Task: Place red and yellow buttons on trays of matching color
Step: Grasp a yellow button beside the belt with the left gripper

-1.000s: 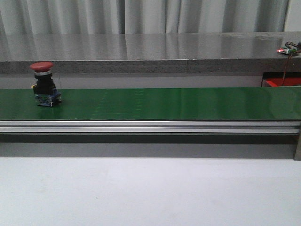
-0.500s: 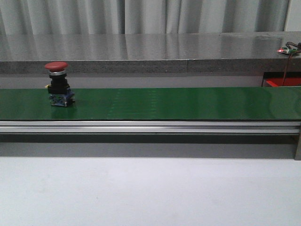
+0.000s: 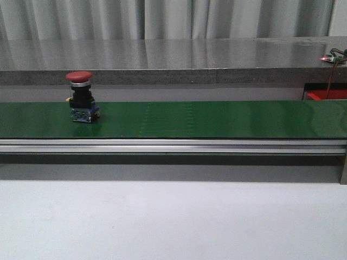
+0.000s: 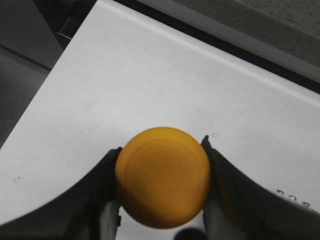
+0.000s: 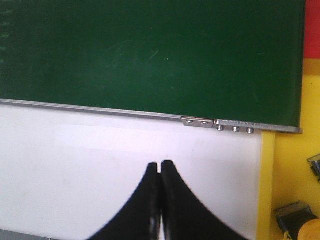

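Red button [image 3: 81,97] has ridden further right along the belt [image 3: 217,119] toward pickup, my left claw [image 4: 161,186] clenched on yellow button [image 4: 162,176], right claw [image 5: 160,200] closed, empty.

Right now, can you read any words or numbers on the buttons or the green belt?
No words, labels or numbers can be read in any view.
The red button, the yellow button and the green belt show no print.
The small device with a red light is too small to read.
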Motion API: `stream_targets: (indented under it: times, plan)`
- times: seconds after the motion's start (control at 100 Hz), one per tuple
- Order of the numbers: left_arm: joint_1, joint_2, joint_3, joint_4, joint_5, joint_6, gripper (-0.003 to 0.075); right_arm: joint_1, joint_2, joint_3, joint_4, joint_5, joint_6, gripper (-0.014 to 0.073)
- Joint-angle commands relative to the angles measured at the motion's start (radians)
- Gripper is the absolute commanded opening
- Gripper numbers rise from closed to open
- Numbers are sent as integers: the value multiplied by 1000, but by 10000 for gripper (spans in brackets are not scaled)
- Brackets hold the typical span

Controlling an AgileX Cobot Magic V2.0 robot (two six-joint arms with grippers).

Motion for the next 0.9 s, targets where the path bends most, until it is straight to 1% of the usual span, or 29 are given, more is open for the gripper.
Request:
stream_targets:
  times: [0.0,0.11,0.23,0.42,0.58,0.77,0.89]
  plan:
    - [-24,-108,-21,-2,-15,0,188,1,-22,-33,7,-41,-5,-74]
    - [-49,-156,17,-3,8,0,188,1,-22,-33,7,-41,-5,-74]
    - [-86,-206,100,-3,19,0,188,1,-22,-33,7,-41,-5,-74]
    - [-166,-296,251,-3,-20,0,188,1,-22,-33,7,-41,-5,-74]
    - [-227,-324,360,-3,-70,0,188,1,-22,-33,7,-41,-5,-74]
    - [-276,-318,445,-3,-140,0,188,1,-22,-33,7,-41,-5,-74]
    - [-295,-298,458,-3,-170,0,188,1,-22,-33,7,-41,-5,-74]
